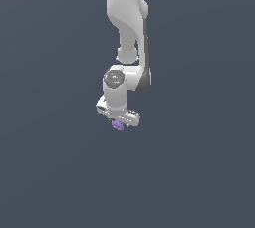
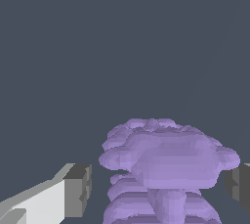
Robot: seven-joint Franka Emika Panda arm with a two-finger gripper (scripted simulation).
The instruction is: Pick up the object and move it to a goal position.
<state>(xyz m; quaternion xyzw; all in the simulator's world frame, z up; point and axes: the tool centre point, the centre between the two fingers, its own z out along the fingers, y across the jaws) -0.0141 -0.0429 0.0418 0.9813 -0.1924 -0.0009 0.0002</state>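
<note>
The object is a small light-purple lumpy clump sitting right under the white gripper in the exterior view. In the wrist view the object fills the space between the two fingers. One dark-padded finger stands on one side of it and the other finger on the other side. A narrow strip of background shows between each pad and the clump, so the jaws stand open around it and do not visibly press on it. The gripper points down over the clump.
The white arm comes down from the top of the exterior view. The ground is a plain dark blue-grey surface with no other objects, edges or goal marker visible.
</note>
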